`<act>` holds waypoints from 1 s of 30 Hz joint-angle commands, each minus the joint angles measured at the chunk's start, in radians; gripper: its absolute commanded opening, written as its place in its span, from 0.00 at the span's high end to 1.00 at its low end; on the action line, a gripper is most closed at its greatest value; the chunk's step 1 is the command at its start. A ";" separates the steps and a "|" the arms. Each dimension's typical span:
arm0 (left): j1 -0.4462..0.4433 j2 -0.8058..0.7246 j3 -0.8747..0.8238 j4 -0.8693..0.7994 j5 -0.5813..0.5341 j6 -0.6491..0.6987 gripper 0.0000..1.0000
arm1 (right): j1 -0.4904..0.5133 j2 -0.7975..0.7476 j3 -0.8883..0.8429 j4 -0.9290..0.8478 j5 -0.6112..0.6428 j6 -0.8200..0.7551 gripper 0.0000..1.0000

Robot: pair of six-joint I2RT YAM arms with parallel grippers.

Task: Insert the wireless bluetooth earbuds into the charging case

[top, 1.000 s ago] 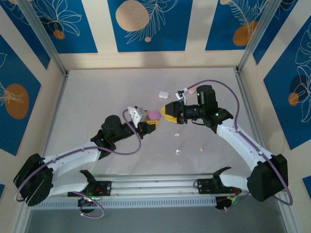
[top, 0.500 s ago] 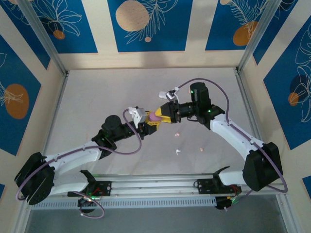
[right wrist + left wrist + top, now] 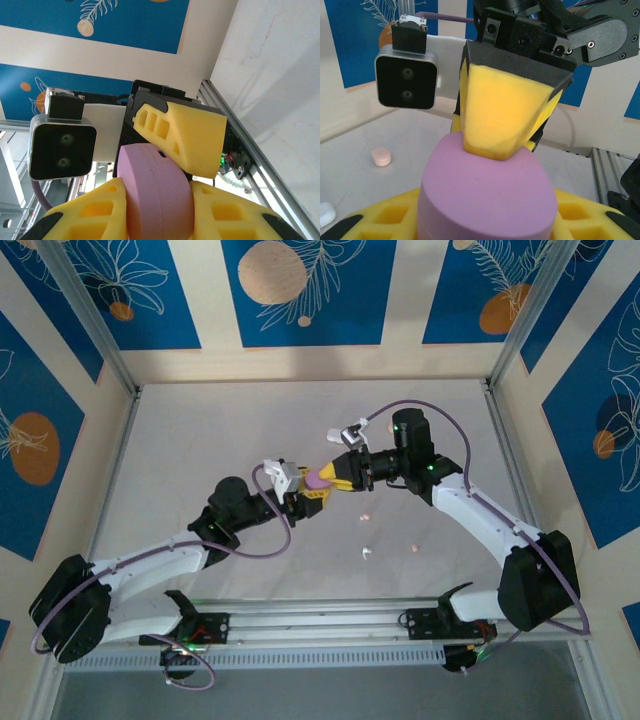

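Right tool [image 3: 332, 476] has swung left toward mid-table over the last second and gone from spread to clamped on the case [image 3: 317, 479]. Left tool [image 3: 312, 490] hasn't shifted, nor have the loose buds.

Top view:
- Both tools meet just left of centre over the table [image 3: 200, 430], with the purple case pinched between them, off the surface.
- Left tool holds it from the near-left, right tool from the far-right.
- Three buds lie loose, near-right of the case: peach bud [image 3: 365, 515] closest, white bud [image 3: 367, 552] nearer the bases, pink bud [image 3: 413, 545] right of that. All are well apart from the case.

Left wrist:
- Case sits between the left tool's yellow fingers at the bottom, grasped.
- One right finger [image 3: 505, 110] presses on the case's top.
- A stray bud [image 3: 381, 156], pink, lies on the table to the left. Can't tell if it's one of the three.

Right wrist:
- Case is wedged between the right tool's two yellow fingers, both touching it, so it's gripped.
- A left finger [image 3: 185, 135] bears on its upper edge.
- Lid looks closed.

Progress, my read: nothing is inserted yet. The case still needs opening, then every bud has to go in.

Count: one case in hand, two tools on it, three buds for sure, possibly a fourth.
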 commanded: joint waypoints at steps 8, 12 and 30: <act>-0.012 -0.044 0.021 -0.092 -0.086 0.042 0.42 | -0.005 -0.015 -0.002 0.045 0.080 0.057 0.85; -0.012 -0.095 0.007 -0.157 -0.150 0.078 0.29 | -0.032 -0.009 -0.018 0.024 0.176 0.056 0.84; -0.010 -0.413 0.097 -0.692 -0.504 0.039 0.16 | 0.086 0.757 0.615 -0.445 0.594 -0.269 0.83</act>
